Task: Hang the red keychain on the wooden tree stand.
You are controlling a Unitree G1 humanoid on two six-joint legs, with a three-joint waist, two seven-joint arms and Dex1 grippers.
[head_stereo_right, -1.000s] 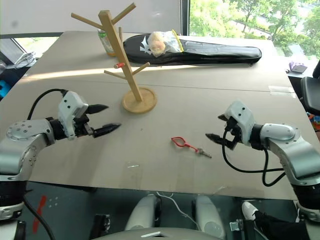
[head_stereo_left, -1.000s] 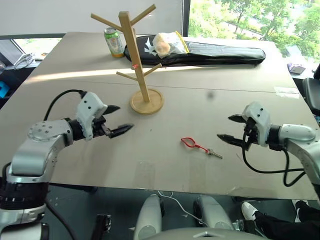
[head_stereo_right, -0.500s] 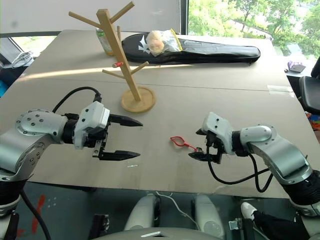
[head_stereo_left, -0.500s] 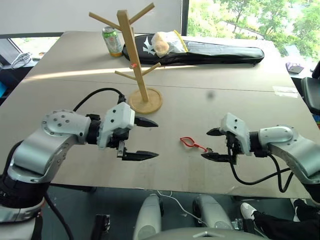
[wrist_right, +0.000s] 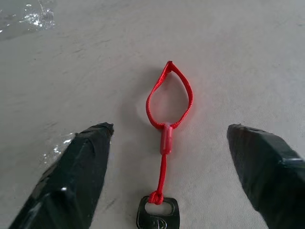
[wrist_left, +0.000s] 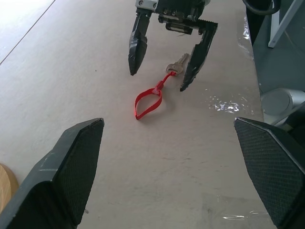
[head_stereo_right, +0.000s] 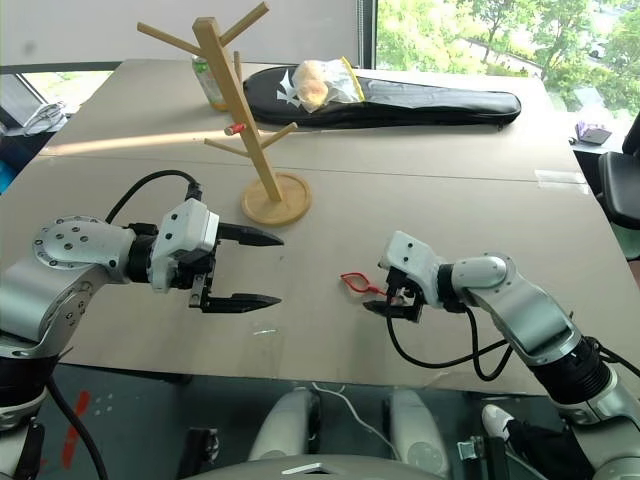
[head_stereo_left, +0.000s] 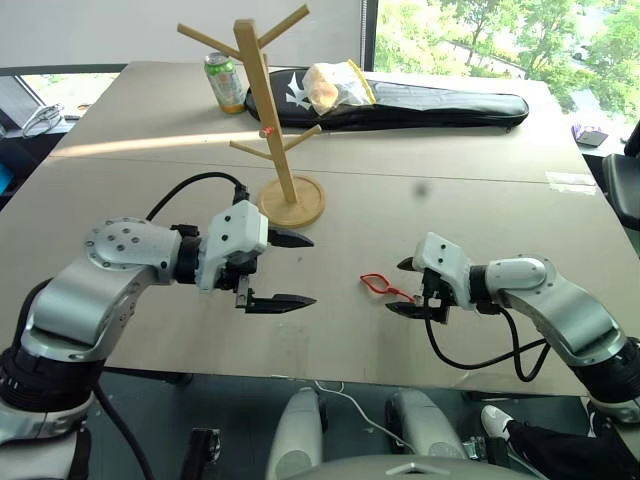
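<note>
The red keychain point(head_stereo_left: 378, 285) lies flat on the grey table, its loop point(wrist_right: 169, 98) toward my left arm and its strap and silver key point(wrist_right: 158, 217) toward my right. My right gripper point(head_stereo_left: 397, 288) is open and low over the table, one finger on each side of the strap and key end, apart from them. My left gripper point(head_stereo_left: 308, 270) hangs open a hand's width to the left of the loop, one finger farther back than the other, pointing at the right gripper point(wrist_left: 158, 78). The wooden tree stand point(head_stereo_left: 270, 110) stands upright behind the left gripper on its round base point(head_stereo_left: 292, 202).
A green can point(head_stereo_left: 227, 83) stands at the back left behind the stand. A long black bag point(head_stereo_left: 430, 105) with a clear snack bag point(head_stereo_left: 335, 88) on it lies along the far side. The table's front edge point(head_stereo_left: 330, 375) runs close below both grippers.
My right gripper has come left and down to straddle the keychain's key end, its fingers narrower than before. My left gripper swung right and rolled, then kept still over the last half second.
</note>
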